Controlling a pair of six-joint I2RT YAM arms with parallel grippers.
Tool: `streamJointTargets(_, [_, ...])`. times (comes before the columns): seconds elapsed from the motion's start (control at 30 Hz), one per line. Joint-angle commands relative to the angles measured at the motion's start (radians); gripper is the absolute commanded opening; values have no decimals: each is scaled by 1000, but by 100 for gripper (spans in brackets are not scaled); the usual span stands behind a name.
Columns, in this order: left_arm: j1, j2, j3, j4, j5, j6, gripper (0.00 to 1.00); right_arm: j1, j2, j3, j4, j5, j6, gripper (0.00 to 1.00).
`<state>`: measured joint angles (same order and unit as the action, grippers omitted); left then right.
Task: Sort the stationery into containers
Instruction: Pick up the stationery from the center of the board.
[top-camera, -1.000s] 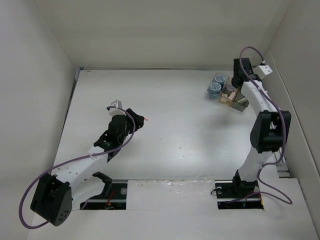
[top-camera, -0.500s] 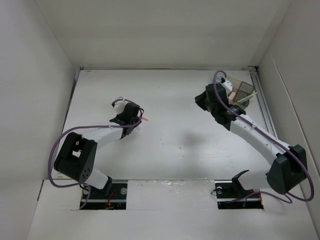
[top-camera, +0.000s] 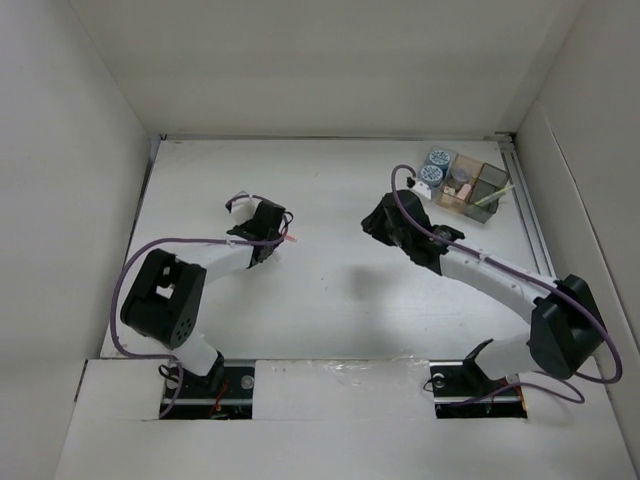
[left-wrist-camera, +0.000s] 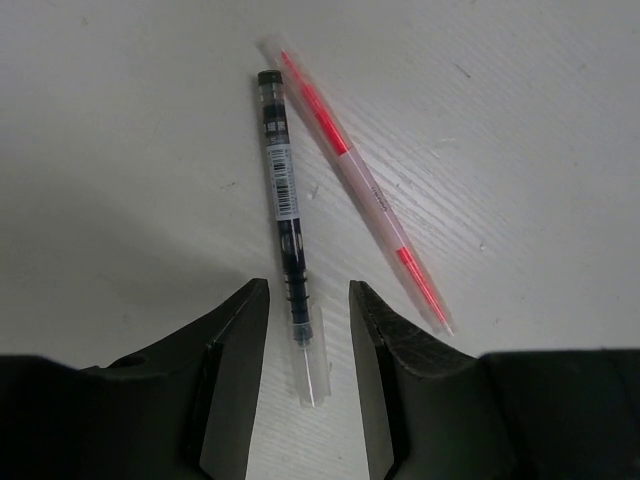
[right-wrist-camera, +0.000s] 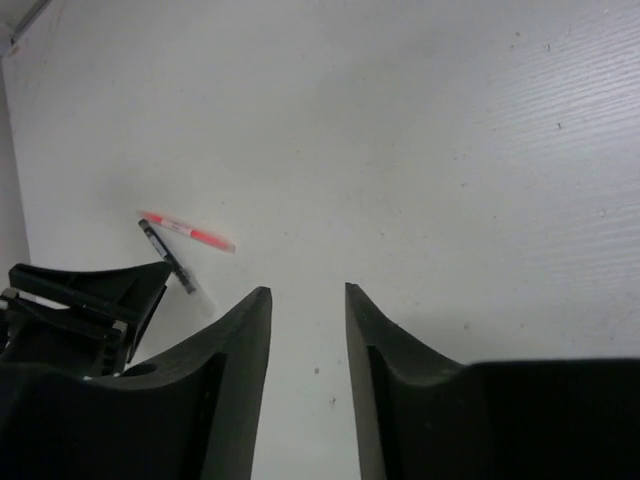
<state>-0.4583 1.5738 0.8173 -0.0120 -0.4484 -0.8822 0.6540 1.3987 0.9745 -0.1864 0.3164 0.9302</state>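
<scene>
White table, walled in. Left gripper narrowly parted, empty, straddling the black pen near its clear tip. Pink-red pen lies just beside. Risk: a tip-end pinch may let the pen pivot or slip. Right gripper narrow, empty. Bins close together.

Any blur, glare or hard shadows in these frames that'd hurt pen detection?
Left wrist: black pen and pink-red pen are sharp; soft shadow on the table left of the left gripper. Right wrist: both pens small and distant, the right gripper looks dark, underexposed. Top external: even diffuse light, no glare, only a faint shadow under the right arm.
</scene>
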Motion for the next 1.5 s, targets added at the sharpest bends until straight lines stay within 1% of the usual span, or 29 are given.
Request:
streamJointTargets(0.0, [1, 46, 43, -63, -45, -27, 35, -16, -47, -14, 85, -49, -28, 44])
streamJointTargets(0.07, [-9, 67, 54, -63, -46, -27, 35, -39, -47, -28, 111, -91, -48, 51])
streamJointTargets(0.1, [-10, 87, 68, -74, -59, -27, 35, -51, -47, -28, 111, -130, -48, 51])
streamJointTargets(0.17, [-10, 101, 78, -74, -59, -27, 35, -51, -37, -48, 137, -163, -48, 51])
streamJointTargets(0.27, [-19, 112, 79, -85, -69, -27, 28, -60, -15, -48, 146, -195, -48, 51])
streamJointTargets(0.3, [-19, 123, 79, -85, -69, -27, 20, -60, -15, -48, 146, -195, -48, 51])
streamJointTargets(0.33, [-19, 123, 79, -94, -69, -27, 8, -51, -3, -48, 146, -186, -48, 51])
streamJointTargets(0.4, [-19, 123, 79, -120, -69, -49, 1, -51, -3, -48, 146, -186, -48, 51])
streamJointTargets(0.53, [-19, 72, 13, -138, -59, -67, 0, -70, -12, -57, 146, -175, -48, 52])
streamJointTargets(0.67, [-19, -30, -44, -148, -32, -77, 0, -79, -23, -66, 146, -197, -48, 53])
streamJointTargets(0.77, [-37, -95, -75, -148, -21, -66, 0, -79, -23, -66, 146, -237, -48, 61])
streamJointTargets(0.83, [-46, -164, -75, -138, 2, -54, 0, -79, -10, -66, 146, -289, -57, 62])
streamJointTargets(0.87, [-46, -185, -93, -122, 22, -35, 0, -79, 0, -57, 156, -312, -67, 63])
streamJointTargets(0.9, [-46, -234, -105, -76, 71, -20, 0, -79, 0, -57, 156, -338, -67, 65])
streamJointTargets(0.93, [-46, -260, -119, -45, 101, 15, 0, -79, 0, -57, 171, -394, -67, 65])
streamJointTargets(0.97, [-46, -287, -157, -11, 132, 31, 0, -79, 0, -57, 191, -417, -67, 66])
streamJointTargets(1.0, [-46, -313, -177, 71, 199, 51, 0, -79, 0, -57, 202, -440, -67, 66])
streamJointTargets(1.03, [-46, -360, -197, 113, 235, 69, 0, -70, 0, -57, 211, -488, -67, 67])
streamJointTargets(1.1, [-46, -394, -242, 197, 318, 127, 0, -59, 0, -46, 220, -520, -56, 67])
streamJointTargets(1.13, [-46, -403, -251, 267, 383, 141, 0, -48, 0, -33, 220, -542, -56, 67])
streamJointTargets(1.23, [-46, -414, -260, 364, 479, 193, 0, -34, 0, 1, 240, -551, -47, 67])
streamJointTargets(1.27, [-46, -403, -260, 395, 544, 206, 0, -21, 0, 10, 240, -562, -35, 67])
streamJointTargets(1.33, [-46, -393, -273, 437, 597, 218, 0, 4, 26, 39, 267, -574, -25, 67])
streamJointTargets(1.37, [-46, -393, -283, 510, 667, 242, 0, 4, 37, 50, 277, -574, -25, 67])
streamJointTargets(1.43, [-46, -393, -294, 556, 711, 242, 0, 27, 80, 91, 277, -574, -14, 66])
streamJointTargets(1.47, [-46, -393, -305, 601, 738, 256, 0, 27, 94, 104, 277, -574, -14, 63])
